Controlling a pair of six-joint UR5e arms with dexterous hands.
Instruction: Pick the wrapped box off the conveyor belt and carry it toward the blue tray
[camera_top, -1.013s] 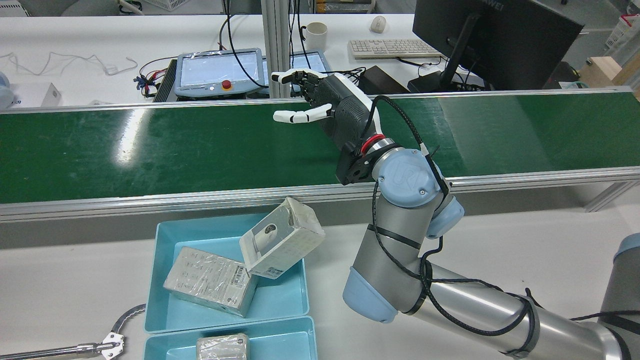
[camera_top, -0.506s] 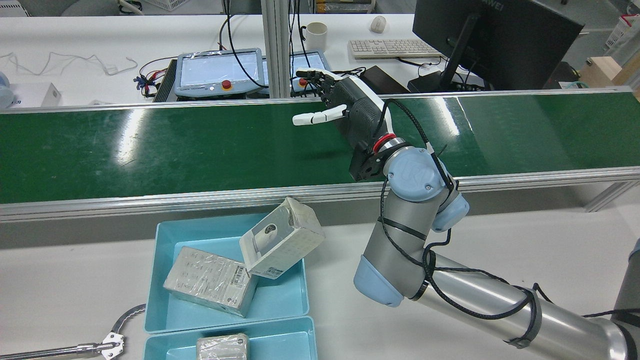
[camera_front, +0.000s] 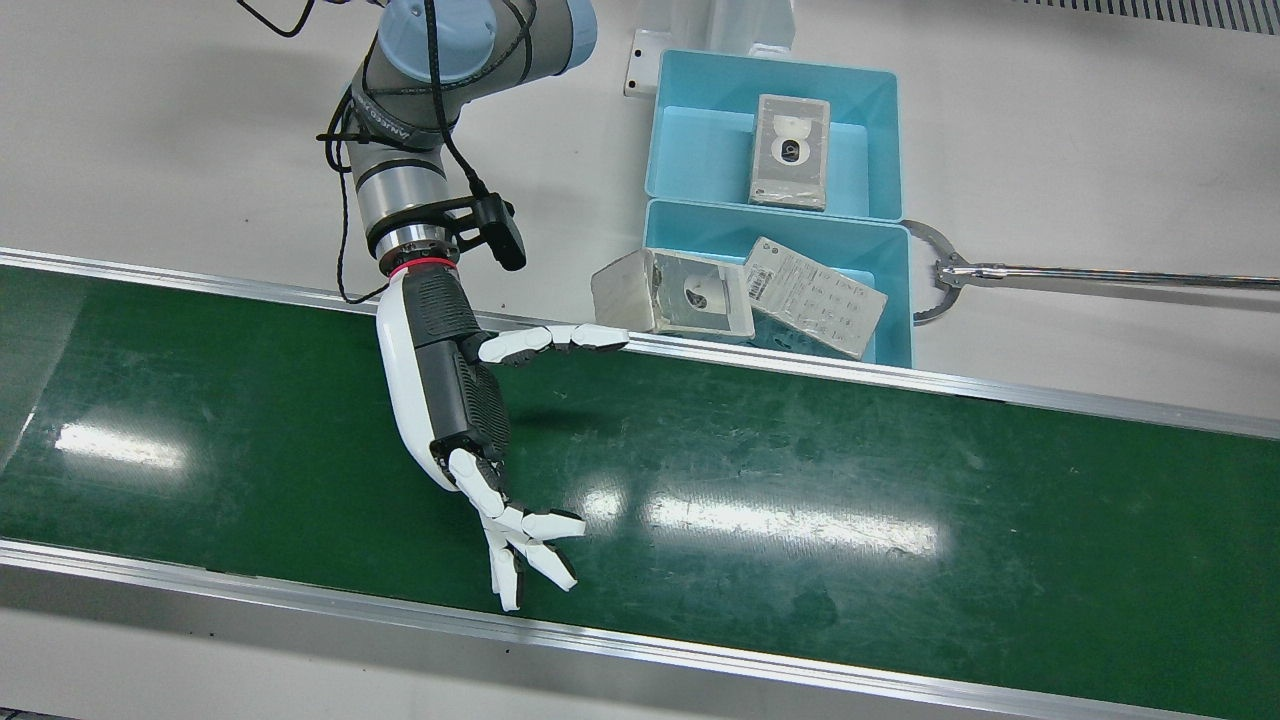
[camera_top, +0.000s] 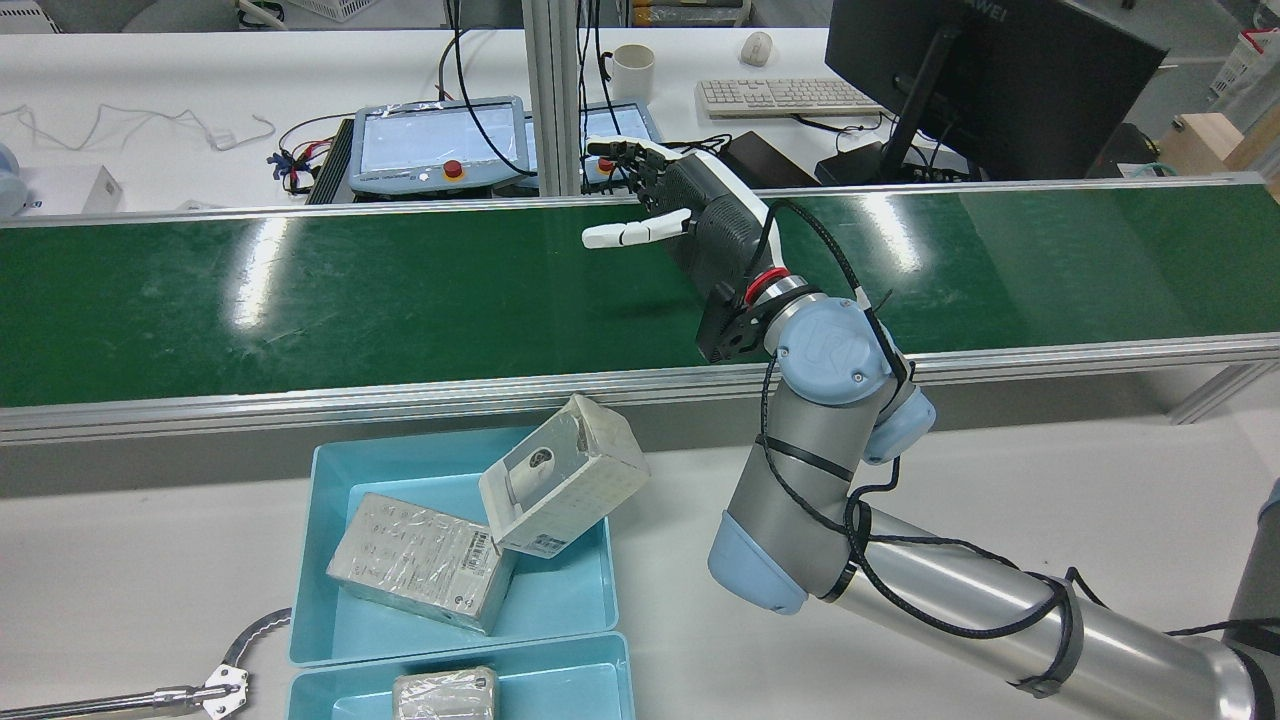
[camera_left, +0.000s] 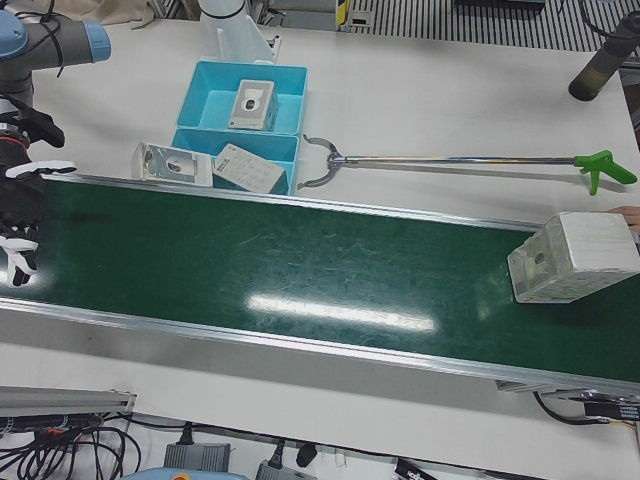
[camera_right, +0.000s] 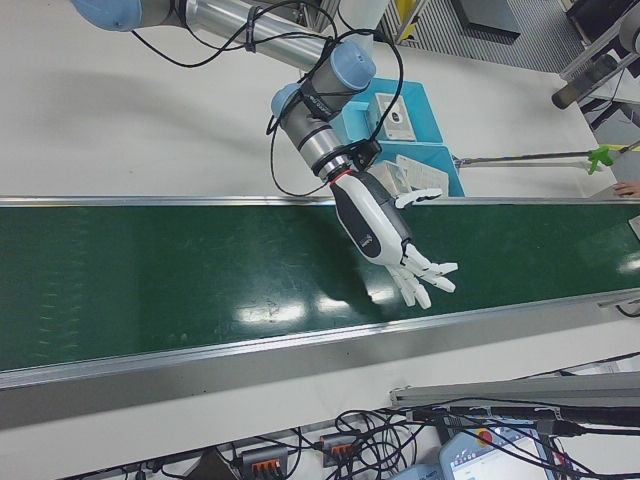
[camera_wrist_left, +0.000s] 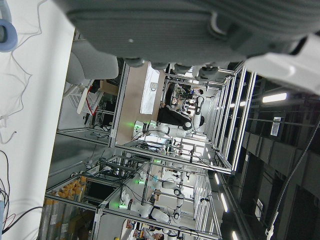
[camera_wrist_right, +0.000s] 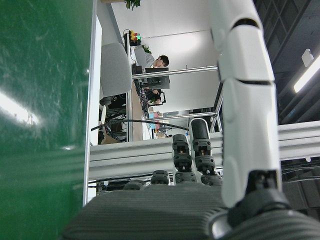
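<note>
So the right hand hangs over the conveyor belt with fingers spread wide and nothing in it. The wrapped box sits way down the belt on the thumb side of the hand, well apart from it. The left hand isn't visible from outside, so can't tell its state. Biggest risk I see: the box arrives skewed and the fingers clip a corner, or slip on the film wrap. The blue tray near the wrist is also crowded, one box perched on its rim.
</note>
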